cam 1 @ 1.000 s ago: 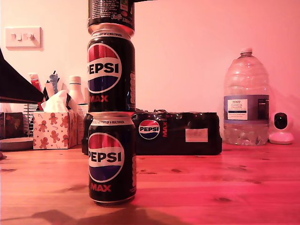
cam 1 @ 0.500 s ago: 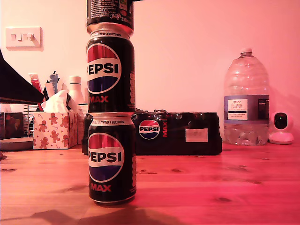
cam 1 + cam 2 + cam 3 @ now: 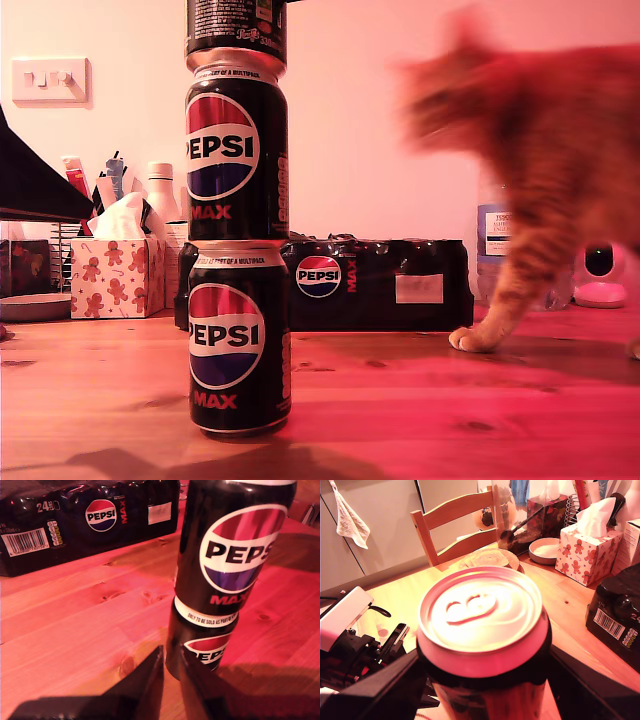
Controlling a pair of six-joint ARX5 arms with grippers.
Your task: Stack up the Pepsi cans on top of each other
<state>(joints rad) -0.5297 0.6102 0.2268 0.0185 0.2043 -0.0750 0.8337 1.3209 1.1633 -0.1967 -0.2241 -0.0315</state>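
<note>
**Third can at the top of the stack, release pending**

The wooden table (image 3: 450, 400) carries everything. A blurred ginger cat (image 3: 540, 130) stands on it at the exterior view's right, one paw down, hiding most of the water bottle (image 3: 497, 235). Behind the stack lies the dark shrink-wrapped multipack (image 3: 380, 285), marked "PEPSI MAX", with "24" and a barcode visible in the first wrist view.

Near the exterior view's left, the bottom can (image 3: 238, 335) stands upright on the table. The middle can (image 3: 236, 150) sits squarely on its rim, and the top can (image 3: 236, 28), cropped by the frame edge, meets the middle can's lid.

My second end effector (image 3: 482, 680) is clamped on the top can, a finger on each side below its lid. My first end effector (image 3: 170, 662) holds nothing, its fingers drawn almost together just beside the bottom can.

The step in hand appears to be the final placement. The next move calls for a gentle, straight release; the cat could topple the stack.

Both lower cans read "PEPSI" and "MAX"; a rim band reads "ONLY TO BE SOLD AS PART…".
</note>
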